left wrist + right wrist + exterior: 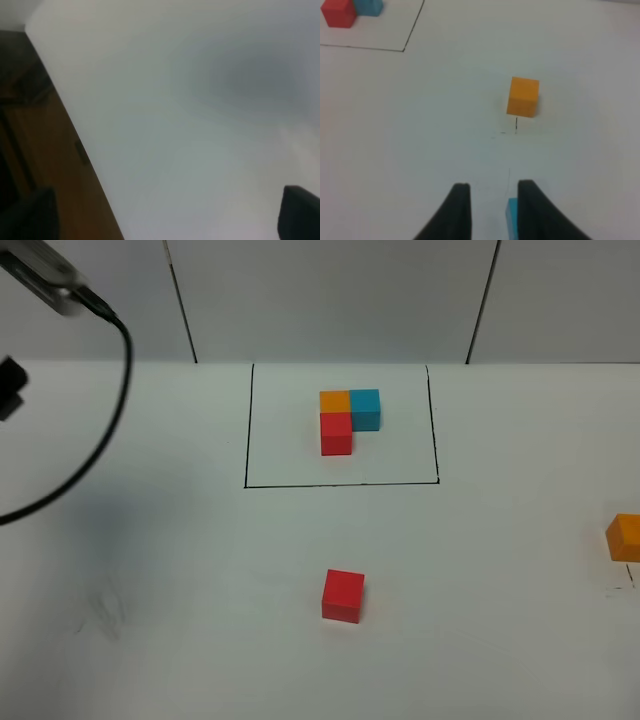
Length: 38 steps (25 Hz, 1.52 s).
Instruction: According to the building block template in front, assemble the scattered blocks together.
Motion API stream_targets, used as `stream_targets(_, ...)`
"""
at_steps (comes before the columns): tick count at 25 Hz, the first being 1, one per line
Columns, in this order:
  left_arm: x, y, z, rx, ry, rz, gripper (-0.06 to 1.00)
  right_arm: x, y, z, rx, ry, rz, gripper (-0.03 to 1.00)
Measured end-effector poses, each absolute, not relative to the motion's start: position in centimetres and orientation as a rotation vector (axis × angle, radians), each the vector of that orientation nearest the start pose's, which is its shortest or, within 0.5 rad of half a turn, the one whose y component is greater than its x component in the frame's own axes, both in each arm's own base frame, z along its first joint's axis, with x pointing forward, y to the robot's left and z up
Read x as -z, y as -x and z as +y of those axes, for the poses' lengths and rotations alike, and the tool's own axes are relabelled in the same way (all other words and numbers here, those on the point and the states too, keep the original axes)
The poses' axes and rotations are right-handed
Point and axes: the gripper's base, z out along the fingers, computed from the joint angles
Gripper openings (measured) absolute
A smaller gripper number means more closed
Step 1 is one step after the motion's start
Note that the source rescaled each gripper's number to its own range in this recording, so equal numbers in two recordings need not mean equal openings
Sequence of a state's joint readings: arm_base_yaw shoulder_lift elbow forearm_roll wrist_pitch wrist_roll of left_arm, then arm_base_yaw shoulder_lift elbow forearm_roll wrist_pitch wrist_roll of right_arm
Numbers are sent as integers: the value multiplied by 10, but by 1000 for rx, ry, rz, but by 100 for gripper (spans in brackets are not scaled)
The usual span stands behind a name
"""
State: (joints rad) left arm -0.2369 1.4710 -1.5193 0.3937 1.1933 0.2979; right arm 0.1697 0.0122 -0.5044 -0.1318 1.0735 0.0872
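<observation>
Loose red cube (343, 596) sat nearest the front of the white worktop (150, 620), near its middle and apart from everything else. Loose orange cube (624, 537) lay farther back, cut off by the right edge of the exterior view. Right end effector (494, 189) was clenched, with a narrow gap between its tips, and gripped nothing. Loose blue cube (512, 216) showed just beside one finger, mostly hidden behind it. Left end effector (167, 192) hung released over the worktop near its edge, fingers wide apart. Building block template (340, 484) lay farthest back, a black-outlined square. In it, fixed orange cube (334, 400) and fixed blue cube (365, 408) stood side by side. Fixed red cube (336, 433) joined the orange on its near side.
</observation>
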Motion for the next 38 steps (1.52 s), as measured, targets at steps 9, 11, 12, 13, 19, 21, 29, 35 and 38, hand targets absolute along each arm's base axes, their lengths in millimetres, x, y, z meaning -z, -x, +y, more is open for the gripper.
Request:
stream_targets(9, -480, -180, 0, -537, -588, 2172, 74, -278, 3, -11, -1, 77, 2056, 0)
stream_targets(11, -491, -148, 6, -560, -554, 2103, 72, -278, 3, -11, -1, 77, 2056, 0)
stream_targets(12, -494, -130, 9, -566, -536, 2068, 71, -278, 3, -11, -1, 77, 2056, 0)
stream_targets(13, -496, -111, 12, -567, -517, 2032, 70, -278, 3, -11, -1, 77, 2056, 0)
stream_targets(19, -471, -13, 28, -573, -412, 1886, 68, -278, 3, -11, -1, 77, 2056, 0)
stream_targets(21, -457, 15, 33, -569, -324, 1850, 68, -278, 3, -11, -1, 77, 2056, 0)
stream_targets(29, -388, 60, 26, -235, 109, 1807, 67, -278, 3, -11, 0, 78, 2056, 0)
stream_targets(35, -333, 41, 15, -82, 152, 1940, 67, -278, 3, -11, -1, 78, 2056, 0)
stream_targets(38, -310, 31, 11, -29, 158, 2007, 67, -278, 3, -11, -1, 78, 2056, 0)
